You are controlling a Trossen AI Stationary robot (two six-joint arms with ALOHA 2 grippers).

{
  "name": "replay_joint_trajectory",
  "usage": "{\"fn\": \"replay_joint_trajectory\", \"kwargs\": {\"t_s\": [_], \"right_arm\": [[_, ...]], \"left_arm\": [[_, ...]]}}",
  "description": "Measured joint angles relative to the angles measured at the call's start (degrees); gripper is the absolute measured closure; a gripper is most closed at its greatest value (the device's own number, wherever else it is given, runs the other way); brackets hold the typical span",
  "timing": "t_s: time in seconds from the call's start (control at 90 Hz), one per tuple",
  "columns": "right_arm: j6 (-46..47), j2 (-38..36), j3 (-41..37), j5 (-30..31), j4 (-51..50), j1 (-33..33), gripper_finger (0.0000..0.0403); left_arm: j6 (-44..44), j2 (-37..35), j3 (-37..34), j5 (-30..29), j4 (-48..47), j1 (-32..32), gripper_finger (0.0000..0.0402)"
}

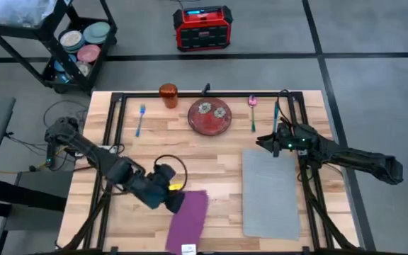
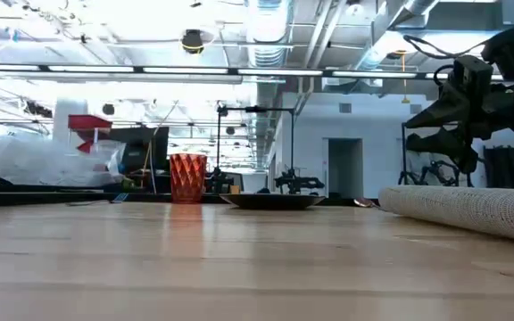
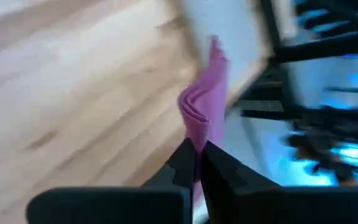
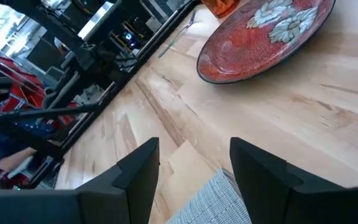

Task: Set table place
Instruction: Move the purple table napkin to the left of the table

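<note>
Near the table's (image 1: 154,145) front edge, the left claw (image 1: 177,200) pinches the purple napkin (image 1: 190,216); right claw (image 1: 263,142) spread.

The left wrist view is smeared: beyond the purple napkin (image 3: 205,102) pinched in the left tool (image 3: 196,163), the worktop (image 3: 73,93) and dark frame are blurred. From above, the napkin's near end runs off the picture's edge (image 1: 188,227). The utensils (image 1: 141,119) are a fork and a spoon. In the low view the grey placemat (image 2: 471,209) is cut off at the side.
</note>
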Motion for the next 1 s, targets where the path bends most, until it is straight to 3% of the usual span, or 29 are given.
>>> {"fn": "replay_joint_trajectory", "kwargs": {"t_s": [0.256,0.411,0.5,0.822,1.0], "right_arm": [[0.00,0.00,0.00,-0.24,0.10,0.00,0.0218],[-0.01,-0.01,0.00,-0.29,0.11,0.00,0.0218],[-0.04,0.00,0.00,-0.31,0.12,0.00,0.0218],[-0.04,0.00,0.00,-0.34,0.13,0.00,0.0218],[-0.04,0.00,0.00,-0.35,0.13,0.00,0.0218]], "left_arm": [[4.98,-0.60,-8.06,0.02,-6.95,2.37,0.0401],[7.57,-0.38,-15.22,5.99,-2.09,4.20,0.0402],[8.62,-0.38,-16.47,6.19,1.98,4.44,0.0402],[9.53,-2.47,-16.61,1.15,-14.37,7.89,0.0402],[7.02,-5.50,-17.45,-5.89,-24.88,10.60,0.0402]]}}
